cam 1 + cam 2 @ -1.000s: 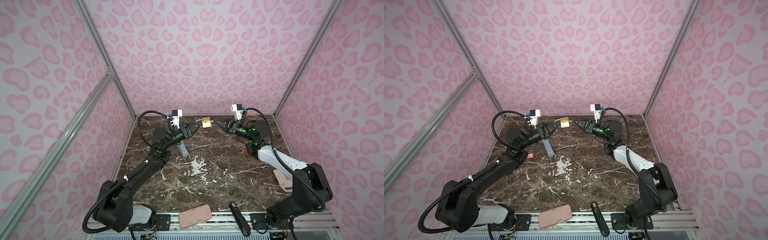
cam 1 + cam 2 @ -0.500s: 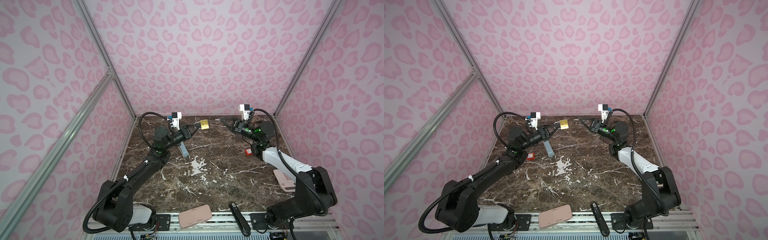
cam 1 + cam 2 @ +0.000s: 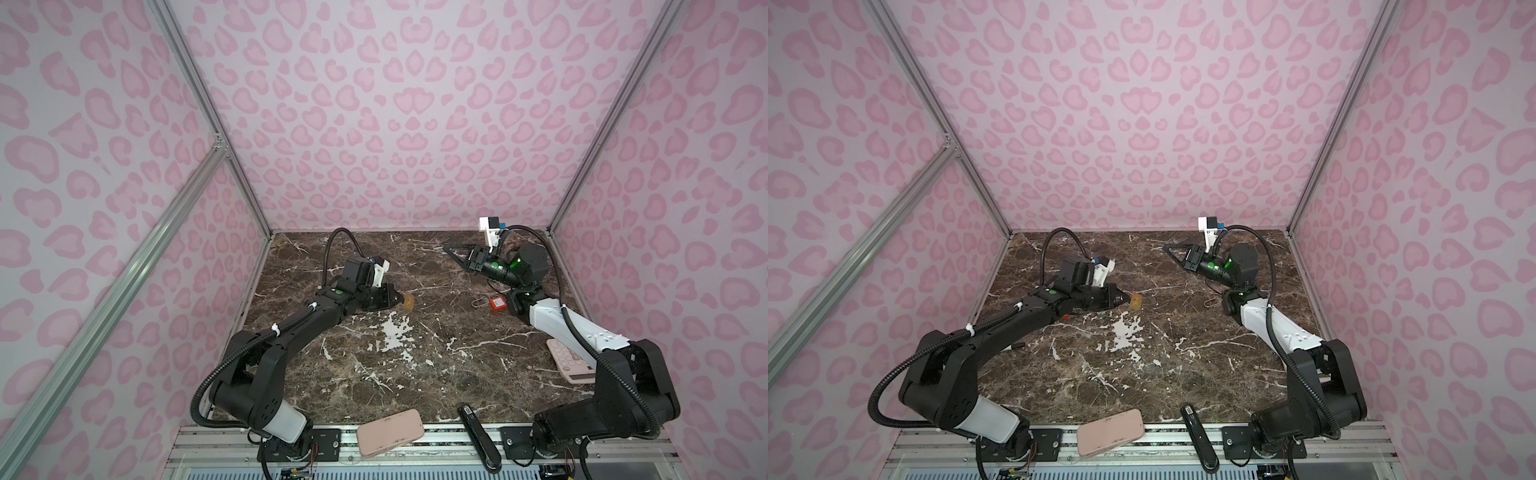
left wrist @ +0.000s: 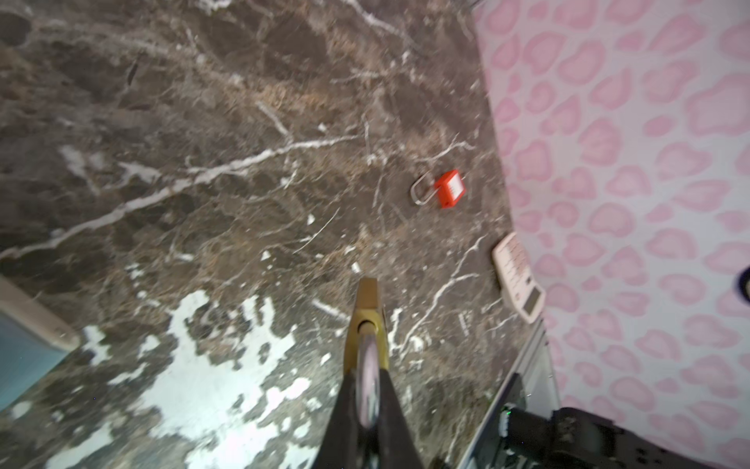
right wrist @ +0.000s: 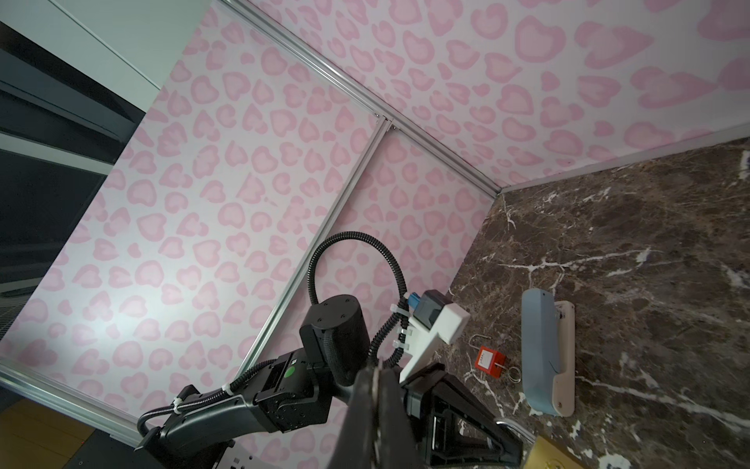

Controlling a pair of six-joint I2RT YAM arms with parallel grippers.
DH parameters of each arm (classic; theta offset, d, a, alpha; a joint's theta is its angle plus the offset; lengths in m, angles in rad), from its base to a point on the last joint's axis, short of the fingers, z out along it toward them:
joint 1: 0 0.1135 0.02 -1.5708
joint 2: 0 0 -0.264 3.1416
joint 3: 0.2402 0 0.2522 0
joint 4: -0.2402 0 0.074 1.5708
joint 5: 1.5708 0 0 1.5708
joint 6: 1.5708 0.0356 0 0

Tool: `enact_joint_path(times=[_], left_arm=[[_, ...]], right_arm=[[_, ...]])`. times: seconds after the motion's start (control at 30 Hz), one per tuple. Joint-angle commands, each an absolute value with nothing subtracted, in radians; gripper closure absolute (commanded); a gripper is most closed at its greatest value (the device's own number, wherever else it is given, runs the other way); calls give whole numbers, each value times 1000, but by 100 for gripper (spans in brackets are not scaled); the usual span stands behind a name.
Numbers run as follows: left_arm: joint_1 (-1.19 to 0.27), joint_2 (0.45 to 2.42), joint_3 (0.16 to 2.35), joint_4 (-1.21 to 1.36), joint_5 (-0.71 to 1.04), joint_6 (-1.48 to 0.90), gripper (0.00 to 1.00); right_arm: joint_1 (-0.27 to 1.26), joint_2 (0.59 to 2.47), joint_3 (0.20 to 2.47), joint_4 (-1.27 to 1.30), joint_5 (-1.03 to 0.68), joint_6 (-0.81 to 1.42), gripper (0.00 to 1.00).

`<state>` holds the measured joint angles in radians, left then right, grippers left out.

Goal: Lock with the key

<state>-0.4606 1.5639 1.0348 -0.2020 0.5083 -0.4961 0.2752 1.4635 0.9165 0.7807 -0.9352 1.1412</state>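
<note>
Marble table (image 3: 415, 395), clutter mostly at the edges. A pink phone case (image 3: 390, 432) and a black stapler (image 3: 478, 432) lie on the near edge, and the case hangs over the rail. A pink calculator (image 3: 569, 361) lies on the right side, partly under the right arm. A red padlock (image 3: 497, 303) lies flat far right, just beside the right arm, with its shackle pointing left. A second red padlock (image 5: 489, 361), with a small ring at its body end, lies by a blue-grey case (image 5: 544, 357) on the left. In both top views the left arm covers nearly all of these two.

The left gripper (image 3: 395, 298) is low over the far-middle of the table, its fingers clamped on the shackle of the brass padlock (image 3: 409, 302). The padlock's long axis runs roughly left to right in line with the gripper, shackle to the left and body end pointing right. I cannot tell whether it touches the marble.

The right gripper (image 3: 446, 248) is raised at far right, well apart from the brass padlock, tips pointing left and fingers pressed together. I cannot tell whether a key sits between them.
</note>
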Motion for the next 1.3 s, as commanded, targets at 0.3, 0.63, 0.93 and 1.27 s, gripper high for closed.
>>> enact_joint_path(times=[0.3,0.63,0.93,1.27], left_arm=[[-495,1719,1105,-367,553,-242,97],[-503,1767,1101,-348,525,-224,98],[-504,1827,1160,-373,512,-185,85],[-502,1900,1233,-416,472,-189,74]], right_arm=[[273,1467,914,721,-940,1086,100],[272,1471,916,719,-945,1086,100],[273,1487,935,745,-954,1107,100],[272,1488,933,744,-957,1106,100]])
